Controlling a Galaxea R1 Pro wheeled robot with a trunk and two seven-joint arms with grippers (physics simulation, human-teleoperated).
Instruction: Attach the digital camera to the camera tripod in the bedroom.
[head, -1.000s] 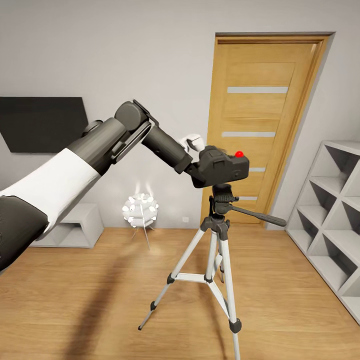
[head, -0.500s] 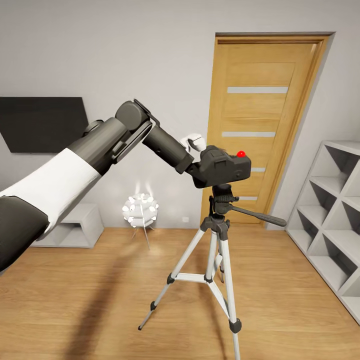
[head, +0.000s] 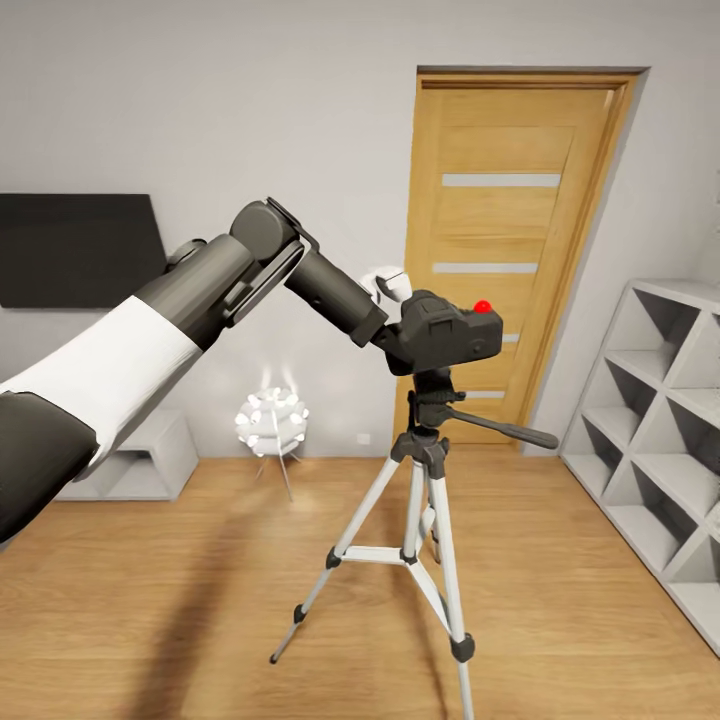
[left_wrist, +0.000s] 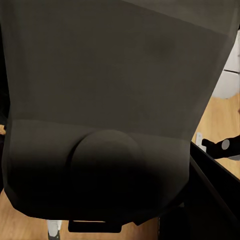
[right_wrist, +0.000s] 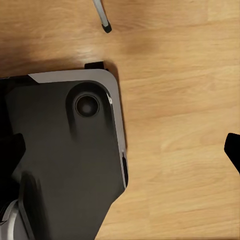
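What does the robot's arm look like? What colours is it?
The left arm is chunky and round like a tube. It goes black, then white, then ribbed grey, with a round grey elbow joint and a dark forearm. A small white part sits by the left pincer.

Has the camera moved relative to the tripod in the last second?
Yes, slightly. The camera has moved to the right relative to the tripod head; the door and shelves shifted together with the tripod, so the view itself moved.
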